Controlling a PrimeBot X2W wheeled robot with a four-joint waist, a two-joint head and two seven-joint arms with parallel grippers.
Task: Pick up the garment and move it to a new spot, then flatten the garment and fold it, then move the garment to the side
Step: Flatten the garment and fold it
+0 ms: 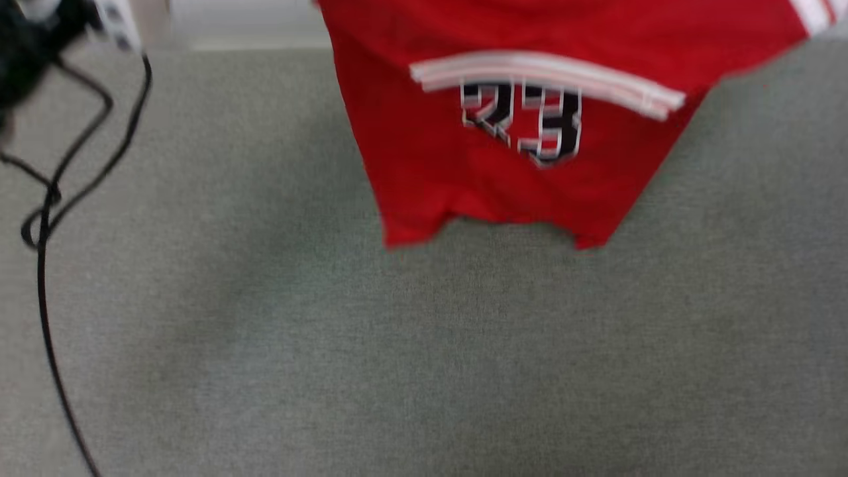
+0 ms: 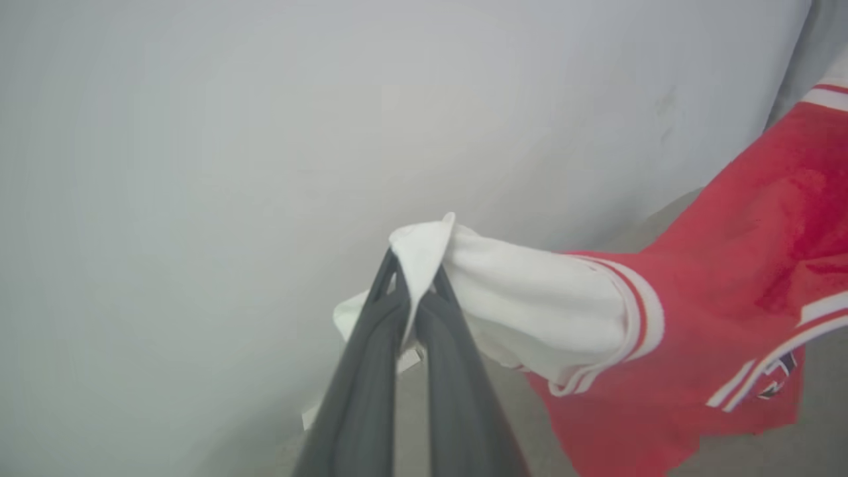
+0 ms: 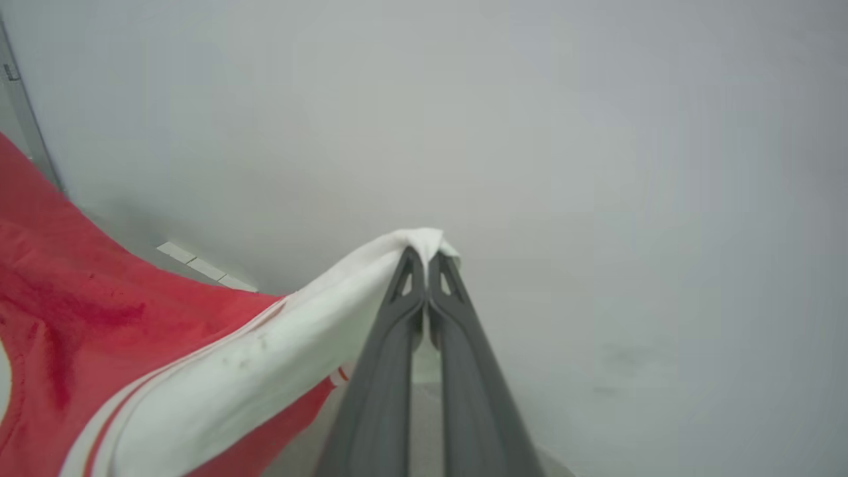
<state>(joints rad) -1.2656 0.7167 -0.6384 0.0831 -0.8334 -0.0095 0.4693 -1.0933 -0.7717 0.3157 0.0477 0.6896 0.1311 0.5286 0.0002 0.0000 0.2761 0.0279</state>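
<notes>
The garment [image 1: 517, 165] is a red jersey with a white striped band and black white-edged numbers. It hangs in the air at the top centre of the head view, its hem just above the grey cloth surface [image 1: 424, 344]. In the left wrist view my left gripper [image 2: 414, 265] is shut on the tip of one white sleeve [image 2: 530, 298], and the red body [image 2: 729, 265] trails off to the right. In the right wrist view my right gripper [image 3: 424, 255] is shut on the other white sleeve [image 3: 285, 351], with red fabric [image 3: 99, 311] falling to the left.
A black cable [image 1: 53, 199] loops down the left side of the grey surface, below a dark device [image 1: 40, 26] at the top left corner. A pale wall [image 2: 265, 132] stands behind both grippers.
</notes>
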